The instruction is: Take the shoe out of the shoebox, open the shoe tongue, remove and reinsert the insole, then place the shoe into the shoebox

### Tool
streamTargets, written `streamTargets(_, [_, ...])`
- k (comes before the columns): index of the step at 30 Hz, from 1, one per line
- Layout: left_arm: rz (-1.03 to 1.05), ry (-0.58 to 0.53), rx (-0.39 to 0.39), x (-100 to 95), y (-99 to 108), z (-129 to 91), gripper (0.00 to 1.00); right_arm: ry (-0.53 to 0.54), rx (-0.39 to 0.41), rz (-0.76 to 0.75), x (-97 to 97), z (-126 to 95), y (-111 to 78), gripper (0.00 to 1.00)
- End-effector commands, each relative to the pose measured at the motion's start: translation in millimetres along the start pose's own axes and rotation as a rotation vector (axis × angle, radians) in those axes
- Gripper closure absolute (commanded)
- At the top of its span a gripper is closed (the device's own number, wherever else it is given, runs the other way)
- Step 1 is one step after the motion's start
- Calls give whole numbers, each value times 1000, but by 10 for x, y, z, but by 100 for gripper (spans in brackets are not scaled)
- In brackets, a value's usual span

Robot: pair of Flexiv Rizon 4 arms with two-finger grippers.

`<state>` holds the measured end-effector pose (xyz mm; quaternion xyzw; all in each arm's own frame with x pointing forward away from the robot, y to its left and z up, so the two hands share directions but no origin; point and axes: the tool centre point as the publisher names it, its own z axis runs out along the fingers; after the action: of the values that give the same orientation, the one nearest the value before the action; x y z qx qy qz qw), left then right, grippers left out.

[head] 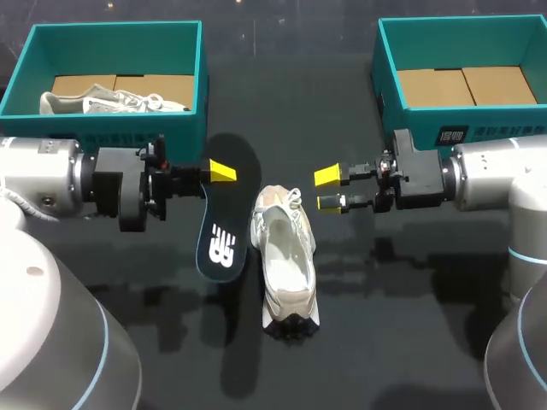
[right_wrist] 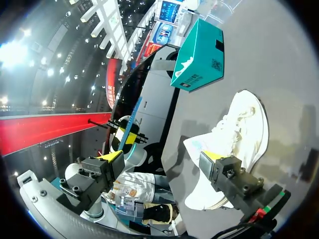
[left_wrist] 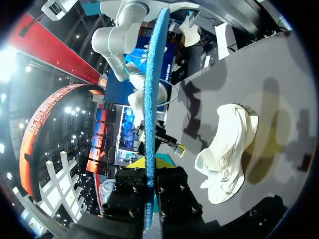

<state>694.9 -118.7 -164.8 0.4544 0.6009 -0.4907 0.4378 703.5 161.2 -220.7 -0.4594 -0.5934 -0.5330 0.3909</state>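
On the dark table (head: 410, 333) the white shoe (head: 286, 256) lies between our arms. Our left gripper (head: 220, 173) pinches the insole (head: 224, 235). Our right gripper (head: 329, 190) gapes, empty. It should probably steady the shoe first.

Head camera looks down from above; both wrist cameras, low and close, share the shoe (head: 286, 260).

We see a shoe (head: 285, 256) of pale woven cloth, an insole (head: 224, 213) with a matt dark face and a rough blue edge, a matt dark grey table (head: 410, 342), and matt teal cardboard boxes (head: 111, 26).
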Motion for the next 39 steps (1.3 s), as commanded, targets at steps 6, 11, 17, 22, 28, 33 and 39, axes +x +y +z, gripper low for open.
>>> streamTargets(6, [2, 0, -2, 1, -22, -24, 100, -4, -2, 0, 15, -12, -21, 0])
streamTargets(11, [-58, 11, 14, -12, -40, -39, 100, -36, 27, -77, 6, -29, 1, 0])
streamTargets(17, [-169, -6, 15, -27, -161, -79, 100, -133, 72, -289, -2, -187, -20, 0])
streamTargets(22, [-232, 4, 24, 6, -272, -82, 100, -279, 166, -378, -98, -295, -96, 0])
streamTargets(28, [-337, 13, 39, 75, -448, -27, 100, -434, 269, -479, -232, -419, -200, 0])
streamTargets(33, [-448, 16, 64, 160, -657, 79, 100, -553, 330, -520, -342, -530, -288, 0])
streamTargets(39, [-567, 26, 79, 332, -871, 194, 100, -699, 418, -604, -491, -625, -445, 0])
